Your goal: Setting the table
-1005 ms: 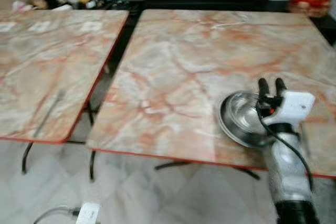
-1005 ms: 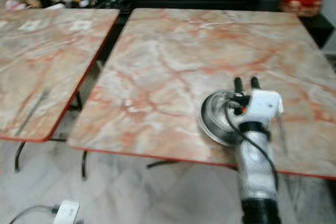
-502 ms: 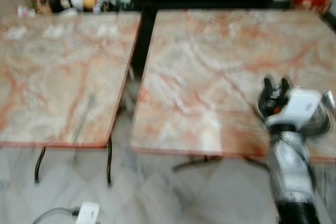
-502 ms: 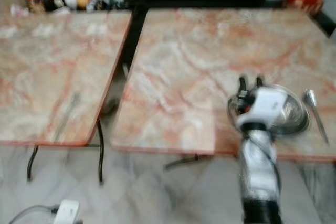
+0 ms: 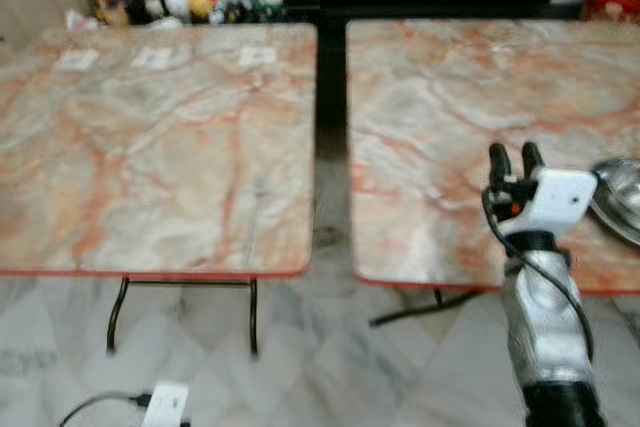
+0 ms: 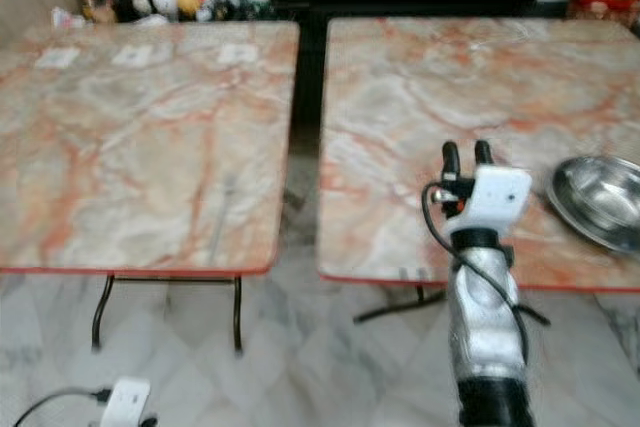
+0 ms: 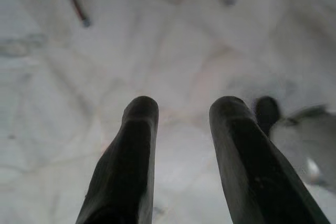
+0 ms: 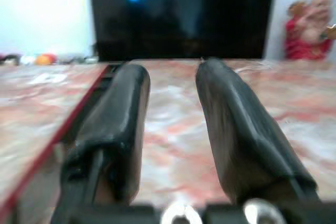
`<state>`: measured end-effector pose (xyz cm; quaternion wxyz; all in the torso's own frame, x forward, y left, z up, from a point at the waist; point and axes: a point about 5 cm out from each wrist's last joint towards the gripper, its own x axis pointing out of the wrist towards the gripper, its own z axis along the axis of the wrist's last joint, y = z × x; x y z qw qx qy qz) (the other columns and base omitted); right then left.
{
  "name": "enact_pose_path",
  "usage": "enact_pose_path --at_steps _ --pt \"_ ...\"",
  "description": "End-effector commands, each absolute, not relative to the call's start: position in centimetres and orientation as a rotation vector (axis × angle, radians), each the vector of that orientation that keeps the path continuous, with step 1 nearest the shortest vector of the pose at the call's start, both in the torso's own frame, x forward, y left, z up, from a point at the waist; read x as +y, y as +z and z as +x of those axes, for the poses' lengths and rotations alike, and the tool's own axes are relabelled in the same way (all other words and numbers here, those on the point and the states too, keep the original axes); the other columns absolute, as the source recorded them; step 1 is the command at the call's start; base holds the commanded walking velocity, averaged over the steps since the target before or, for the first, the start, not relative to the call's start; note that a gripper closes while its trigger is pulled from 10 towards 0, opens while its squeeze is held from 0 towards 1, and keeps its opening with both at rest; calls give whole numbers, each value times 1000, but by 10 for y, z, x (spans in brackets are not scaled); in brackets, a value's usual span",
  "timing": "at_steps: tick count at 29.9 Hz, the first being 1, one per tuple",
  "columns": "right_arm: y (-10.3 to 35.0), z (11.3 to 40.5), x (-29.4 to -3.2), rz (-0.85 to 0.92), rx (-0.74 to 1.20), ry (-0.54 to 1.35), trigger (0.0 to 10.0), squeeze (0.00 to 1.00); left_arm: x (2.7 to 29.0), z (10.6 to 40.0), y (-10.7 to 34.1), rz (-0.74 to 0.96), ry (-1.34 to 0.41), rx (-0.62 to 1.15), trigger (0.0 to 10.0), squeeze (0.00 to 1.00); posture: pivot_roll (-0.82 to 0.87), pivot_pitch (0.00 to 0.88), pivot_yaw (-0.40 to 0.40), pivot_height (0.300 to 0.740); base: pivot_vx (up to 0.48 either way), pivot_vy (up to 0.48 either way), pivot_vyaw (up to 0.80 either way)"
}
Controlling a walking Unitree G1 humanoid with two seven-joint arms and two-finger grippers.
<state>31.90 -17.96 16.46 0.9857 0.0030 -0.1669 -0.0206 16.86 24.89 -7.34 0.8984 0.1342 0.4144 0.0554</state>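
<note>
Head view: the camera has swung left since a second ago, so the bowl that sat right under the right gripper now lies off to its right, let go, on the right table; the left table comes into frame. Right wrist: fingers parted, holding nothing, above the tabletop. Left wrist: left gripper hangs slack over the floor, fingers apart. Bowl looks placed; likely off for the next piece.
</note>
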Motion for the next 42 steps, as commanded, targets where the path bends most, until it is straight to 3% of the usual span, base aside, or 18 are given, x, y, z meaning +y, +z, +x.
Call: enact_pose_path --at_steps 1,17,32,36,37,38,42 --pt "168 320 -186 -4 -338 -58 10000 0 249 160 -77 267 123 885 10000 0 -70 86 41 740 0 480 0" --pt "160 321 -185 14 -291 -62 10000 0 251 158 -78 264 128 885 10000 0 -68 98 40 740 0 452 0" --pt "134 331 -191 49 -115 -65 10000 0 249 156 -79 262 117 890 10000 0 -62 101 42 740 0 0 0" --pt "124 341 -199 129 -33 -99 10000 0 248 157 -79 258 115 885 10000 0 -55 100 42 740 0 0 0" --pt "124 343 -200 116 -19 -112 10000 231 249 157 -79 256 116 885 10000 0 -57 100 42 740 0 0 0" --pt "124 346 -202 120 -8 -125 10000 1000 249 157 -79 257 115 885 10000 0 -60 97 44 740 0 0 0" --pt "124 363 -197 132 82 -94 10000 1000 248 157 -78 259 112 887 10000 0 -57 96 45 740 0 0 0"
